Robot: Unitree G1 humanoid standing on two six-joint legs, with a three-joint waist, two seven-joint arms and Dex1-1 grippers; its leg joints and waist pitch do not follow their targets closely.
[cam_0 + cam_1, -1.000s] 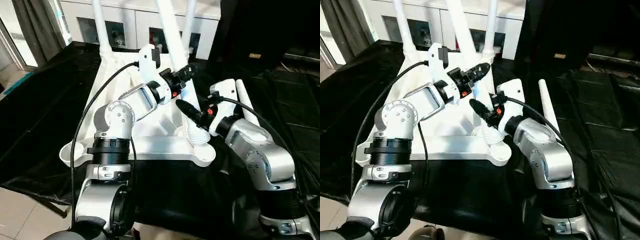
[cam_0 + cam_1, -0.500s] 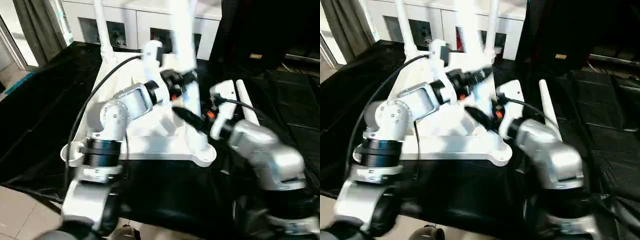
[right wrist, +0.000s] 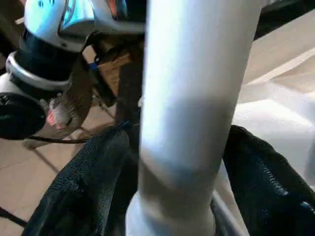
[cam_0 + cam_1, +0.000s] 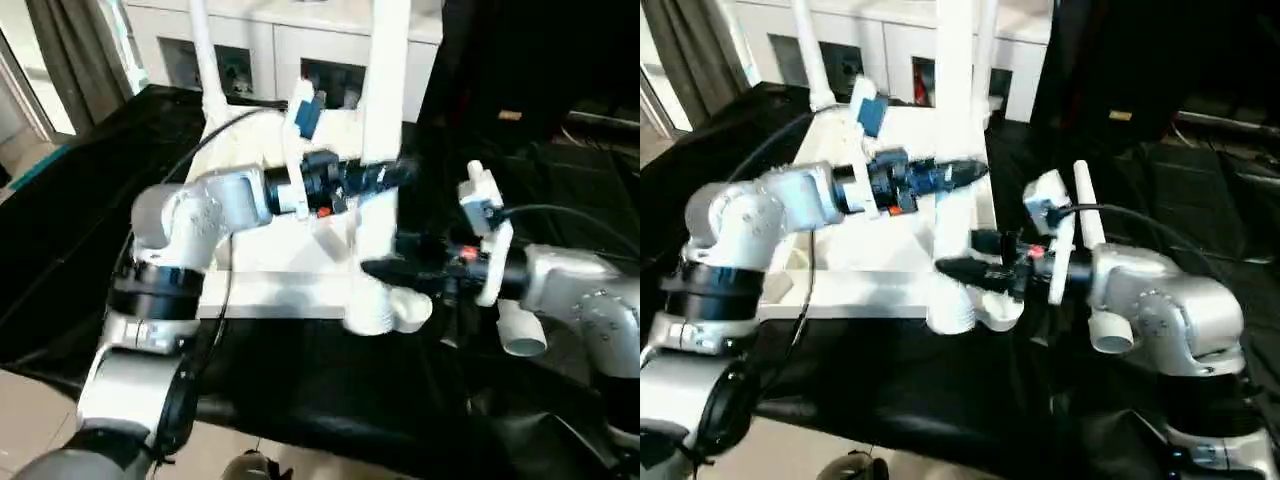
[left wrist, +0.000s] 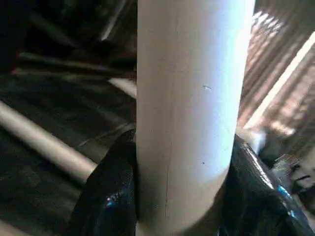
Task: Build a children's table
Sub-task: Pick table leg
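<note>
White leg (image 4: 384, 120), white tabletop (image 4: 270, 292), black cloth (image 4: 70, 220).

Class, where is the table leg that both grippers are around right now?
The leg stands upright over the tabletop's near right corner socket, between the left gripper higher up and the right gripper lower down.

The bench (image 4: 60, 230) is covered with a black cloth (image 4: 1200, 200) that has many folds, mostly on the right side. On the cloth, in the middle, lies the white tabletop (image 4: 270, 270) with its underside up, long way from near to far. Its near right corner socket (image 4: 412, 308) is close to the near edge of the bench. To the right of the tabletop one loose white leg (image 4: 1087, 222) lies on the cloth, pointing from near to far, with its open end (image 4: 1110, 338) at the near side. Beyond the near left corner of the bench, the light tiled floor (image 4: 30, 420) is visible.
</note>
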